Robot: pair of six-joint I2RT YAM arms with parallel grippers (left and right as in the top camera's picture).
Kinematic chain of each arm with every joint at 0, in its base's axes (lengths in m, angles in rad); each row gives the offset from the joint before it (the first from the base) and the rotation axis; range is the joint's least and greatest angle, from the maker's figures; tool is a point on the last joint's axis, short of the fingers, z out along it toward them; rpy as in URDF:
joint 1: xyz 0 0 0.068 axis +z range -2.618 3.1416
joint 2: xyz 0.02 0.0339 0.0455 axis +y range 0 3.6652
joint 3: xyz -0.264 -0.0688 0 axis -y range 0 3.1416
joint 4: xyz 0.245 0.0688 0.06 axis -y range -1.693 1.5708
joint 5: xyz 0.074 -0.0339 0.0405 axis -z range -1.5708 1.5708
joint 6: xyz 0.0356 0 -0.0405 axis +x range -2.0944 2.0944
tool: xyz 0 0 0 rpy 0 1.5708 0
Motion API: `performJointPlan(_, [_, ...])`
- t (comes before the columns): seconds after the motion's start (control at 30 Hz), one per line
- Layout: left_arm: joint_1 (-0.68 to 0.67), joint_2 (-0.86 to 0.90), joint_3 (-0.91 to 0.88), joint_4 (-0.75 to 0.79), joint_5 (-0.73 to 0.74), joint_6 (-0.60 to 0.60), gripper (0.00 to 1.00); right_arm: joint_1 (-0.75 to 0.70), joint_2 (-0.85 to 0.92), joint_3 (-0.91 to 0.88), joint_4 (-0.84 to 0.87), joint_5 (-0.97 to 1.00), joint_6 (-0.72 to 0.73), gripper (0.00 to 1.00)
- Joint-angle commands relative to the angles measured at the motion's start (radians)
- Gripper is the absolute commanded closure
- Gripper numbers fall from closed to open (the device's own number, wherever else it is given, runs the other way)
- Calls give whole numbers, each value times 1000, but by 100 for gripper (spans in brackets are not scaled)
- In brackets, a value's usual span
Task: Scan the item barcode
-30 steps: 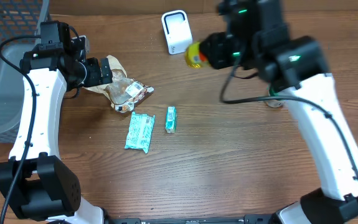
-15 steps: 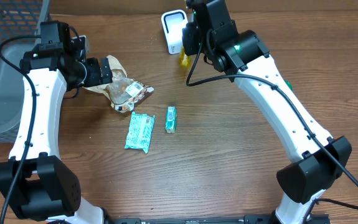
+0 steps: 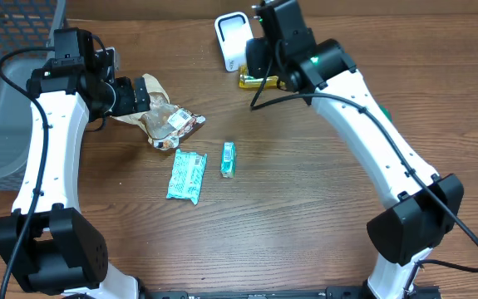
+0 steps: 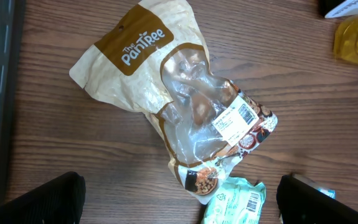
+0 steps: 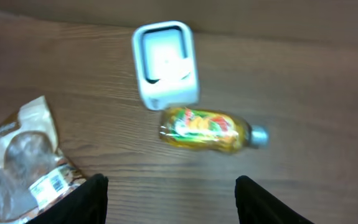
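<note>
Right gripper (image 5: pixel 172 200), seen from its own wrist camera, is spread wide with nothing between the fingers; only their dark tips show at the lower edge. Beyond them the bottle (image 5: pixel 207 130) lies on its side on the table (image 5: pixel 303 68), free of any grip. It is clear plastic filled with yellow liquid, wrapped in a label of red, green and yellow, with a grey cap pointing right. The picture is soft and no barcode can be made out on the bottle. The bottle lies just beside the near edge of the white scanner (image 5: pixel 165 62); I cannot tell if they touch. A bag (image 5: pixel 26 158) lies at lower left.

In the left wrist view, the left gripper (image 4: pixel 182 200) is also spread wide and empty, above the brown-and-clear bag, whose white barcode sticker faces up. A teal packet (image 4: pixel 235 199) touches the bag's lower end. A yellow part of the bottle shows at the upper right corner.

From overhead, the bottle sits just right of and below the scanner, partly under the right arm. A small teal box (image 3: pixel 229 159) lies right of the packet, and a basket (image 3: pixel 6 83) stands at far left.
</note>
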State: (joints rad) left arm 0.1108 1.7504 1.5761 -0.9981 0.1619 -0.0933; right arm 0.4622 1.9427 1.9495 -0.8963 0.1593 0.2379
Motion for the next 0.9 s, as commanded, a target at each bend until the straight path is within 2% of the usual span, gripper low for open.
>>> performJointPlan(0.0, [-6,-4,2,2,11,30,1,-69,8,-6,-1,-55,108,38])
performJointPlan(0.27, [-6,-4,2,2,11,30,1,-211,121,-6,35,-256,161,36])
performJointPlan(0.53, [-6,-4,2,2,11,30,1,-270,274,-6,185,-371,266,33])
performJointPlan(0.63, [-6,-4,2,2,11,30,0,-270,325,-6,249,-371,312,26])
performJointPlan(0.7, [-6,-4,2,2,11,30,0,-267,364,-6,319,-371,311,16])
performJointPlan(0.87, [-6,-4,2,2,11,30,0,-267,407,-6,401,-371,273,15])
